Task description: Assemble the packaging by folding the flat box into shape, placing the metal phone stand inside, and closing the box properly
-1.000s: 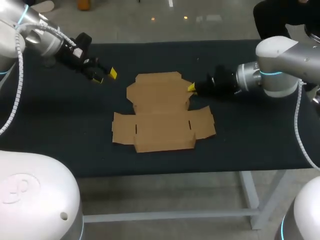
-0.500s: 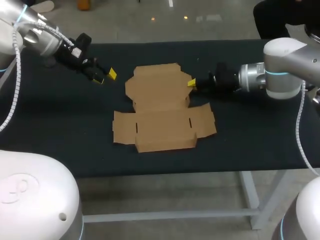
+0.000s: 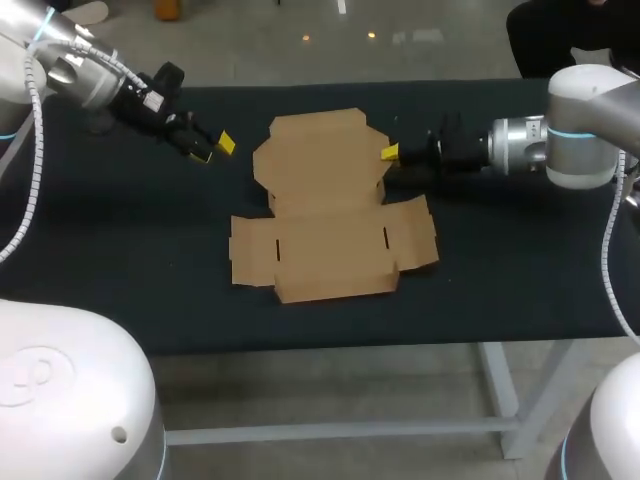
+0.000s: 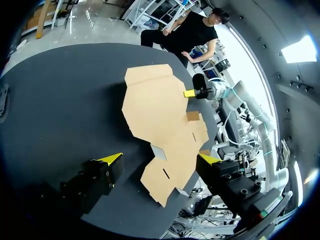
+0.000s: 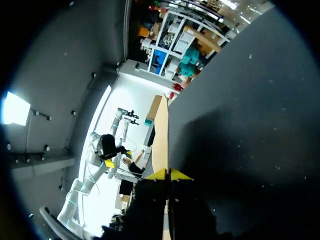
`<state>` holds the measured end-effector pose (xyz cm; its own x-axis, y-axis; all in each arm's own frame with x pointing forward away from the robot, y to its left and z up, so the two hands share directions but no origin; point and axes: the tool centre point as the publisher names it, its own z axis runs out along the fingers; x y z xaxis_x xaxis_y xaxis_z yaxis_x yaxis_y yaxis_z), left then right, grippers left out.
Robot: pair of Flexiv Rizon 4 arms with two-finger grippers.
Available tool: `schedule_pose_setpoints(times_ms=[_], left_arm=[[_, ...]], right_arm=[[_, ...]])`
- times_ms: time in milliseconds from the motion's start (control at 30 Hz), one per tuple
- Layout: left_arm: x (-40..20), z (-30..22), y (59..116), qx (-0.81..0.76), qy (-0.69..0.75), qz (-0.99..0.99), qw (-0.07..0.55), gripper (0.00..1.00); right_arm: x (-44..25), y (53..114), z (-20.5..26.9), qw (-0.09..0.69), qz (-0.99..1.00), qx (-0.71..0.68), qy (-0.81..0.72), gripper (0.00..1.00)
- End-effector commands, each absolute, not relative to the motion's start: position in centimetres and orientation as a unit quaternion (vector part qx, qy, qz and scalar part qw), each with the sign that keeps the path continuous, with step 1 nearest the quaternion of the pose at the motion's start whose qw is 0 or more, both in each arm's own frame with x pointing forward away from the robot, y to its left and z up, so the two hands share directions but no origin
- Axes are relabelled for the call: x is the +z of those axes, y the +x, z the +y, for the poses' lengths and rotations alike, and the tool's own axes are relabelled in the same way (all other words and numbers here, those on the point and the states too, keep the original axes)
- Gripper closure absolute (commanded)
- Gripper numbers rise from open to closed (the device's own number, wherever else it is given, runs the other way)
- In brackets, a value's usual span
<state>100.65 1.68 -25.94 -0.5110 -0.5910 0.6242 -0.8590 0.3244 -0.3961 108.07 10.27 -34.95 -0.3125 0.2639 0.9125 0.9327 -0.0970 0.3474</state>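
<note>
A flat brown cardboard box (image 3: 320,215) lies unfolded in the middle of the black table (image 3: 120,250). My right gripper (image 3: 390,153) is shut on the right edge of the box's rear panel, which is tilted up off the table. In the right wrist view the thin cardboard edge (image 5: 161,132) runs between the closed yellow tips of the right gripper (image 5: 168,174). My left gripper (image 3: 212,150) hangs open at the back left, apart from the box. In its own view the left gripper (image 4: 161,159) frames the box (image 4: 155,105) and the right gripper (image 4: 190,93). No phone stand shows.
Bare black tabletop lies on both sides of the box and along the front edge (image 3: 330,345). A grey metallic thing at the left edge of the left wrist view also stands on the table.
The right gripper has moved up with the rear panel's edge, raising that panel. The whole box slid slightly right. The left arm has hardly moved.
</note>
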Motion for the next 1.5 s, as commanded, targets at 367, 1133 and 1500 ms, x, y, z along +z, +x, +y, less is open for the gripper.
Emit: schedule_pose_setpoints(times_ms=[367, 1133, 1500], left_arm=[[-26.4, 2.0, 100.8, 0.362, 0.456, -0.790, 0.191, 0.00], [-27.3, 1.3, 104.0, 0.461, 0.365, -0.802, 0.107, 0.00], [-27.7, 0.2, 105.4, 0.501, 0.308, -0.803, 0.099, 0.00]], right_arm=[[-35.1, 108.4, 9.7, 0.315, -0.596, -0.551, -0.491, 1.00], [-31.3, 107.3, 10.2, 0.243, -0.618, -0.615, -0.427, 1.00], [-30.6, 107.6, 10.2, 0.227, -0.615, -0.639, -0.403, 1.00]])
